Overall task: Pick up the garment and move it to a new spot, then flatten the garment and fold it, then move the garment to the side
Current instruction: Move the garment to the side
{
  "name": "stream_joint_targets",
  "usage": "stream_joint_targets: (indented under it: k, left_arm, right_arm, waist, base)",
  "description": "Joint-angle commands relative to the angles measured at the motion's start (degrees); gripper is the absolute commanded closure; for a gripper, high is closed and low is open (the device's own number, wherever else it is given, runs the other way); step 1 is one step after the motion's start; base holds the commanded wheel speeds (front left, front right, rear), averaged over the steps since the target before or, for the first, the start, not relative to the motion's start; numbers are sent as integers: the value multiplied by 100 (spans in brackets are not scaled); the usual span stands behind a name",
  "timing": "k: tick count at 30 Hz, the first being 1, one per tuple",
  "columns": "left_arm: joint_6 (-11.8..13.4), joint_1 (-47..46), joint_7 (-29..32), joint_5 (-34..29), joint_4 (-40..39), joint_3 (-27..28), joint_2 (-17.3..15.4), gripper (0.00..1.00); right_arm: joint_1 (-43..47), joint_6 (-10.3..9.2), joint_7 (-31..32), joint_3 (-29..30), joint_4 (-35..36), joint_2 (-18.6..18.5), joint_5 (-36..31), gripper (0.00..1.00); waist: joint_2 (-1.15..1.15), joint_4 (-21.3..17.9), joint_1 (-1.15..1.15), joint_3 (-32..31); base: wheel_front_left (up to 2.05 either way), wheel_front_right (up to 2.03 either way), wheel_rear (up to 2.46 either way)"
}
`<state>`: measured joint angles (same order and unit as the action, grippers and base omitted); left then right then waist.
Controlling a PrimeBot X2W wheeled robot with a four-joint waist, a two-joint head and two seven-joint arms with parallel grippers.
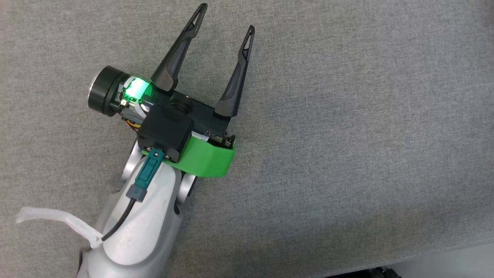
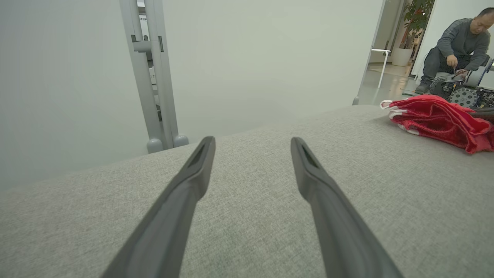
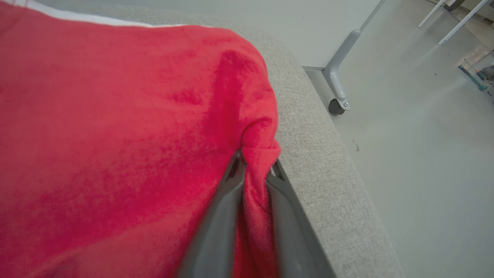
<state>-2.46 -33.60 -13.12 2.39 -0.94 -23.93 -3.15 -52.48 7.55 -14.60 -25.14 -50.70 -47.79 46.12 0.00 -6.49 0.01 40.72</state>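
One pinch only: right gripper [image 3: 254,166] clamps a garment [image 3: 115,135] fold by the pad edge [image 3: 308,127]; left gripper [image 1: 227,17] splayed, empty. I'd lift slow, inboard.

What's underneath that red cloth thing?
The grey padded top lies under the red garment, showing along its edge, where the right jaws pinch a fold. Whatever is beneath its middle is covered by the cloth.

- A grey, woven-fabric surface [image 1: 347,116] is carrying the things, its padded edge rounding down toward the pale floor [image 3: 424,154].
- A red garment [image 2: 436,119] with white trim is lying bunched on it, sitting close to that edge.
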Motion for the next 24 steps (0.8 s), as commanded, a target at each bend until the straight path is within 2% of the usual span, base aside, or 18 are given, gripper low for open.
stream_joint_targets:
  k: [1, 4, 8, 12, 17, 21, 24]
  left_arm:
    - [15, -127, 15, -42, -18, 9, -62, 0]
    - [36, -113, 10, -26, 22, 16, -84, 0]
    - [94, 22, -20, 33, 103, 53, -116, 0]
    - [154, 263, -48, 145, 241, 132, -170, 0]
    - [306, 689, -56, 322, 372, 313, -267, 0]
    - [403, 1037, -37, 475, 446, 442, -325, 0]
    - [463, 1286, -35, 600, 524, 522, -361, 0]
  right_arm:
    - [-134, -13, -46, 79, -153, 51, -63, 0]
    - [-229, -13, -61, 250, -320, 160, -252, 0]
    - [105, -13, -61, 989, -72, 394, -641, 0]
    - [853, -12, -60, 1945, 690, 833, -1109, 0]
    - [2073, -12, -59, 3015, 2112, 1754, -1793, 0]
    - [2879, -12, -59, 3440, 3145, 2458, -2208, 0]
    - [3359, -11, -60, 3481, 3718, 2844, -2492, 0]
  waist:
    - [0, -12, -1, 53]
    - [0, -46, -1, -4]
    - [0, -95, -1, -242]
    - [0, -192, -1, -615]
    - [0, -327, -1, -1131]
    - [0, -355, -1, -1501]
    - [0, -300, -1, -1759]
  base:
    - [0, 0, 0]
    - [0, 0, 0]
    - [0, 0, 0]
    - [0, 0, 0]
    - [0, 0, 0]
    - [0, 0, 0]
    - [0, 0, 0]
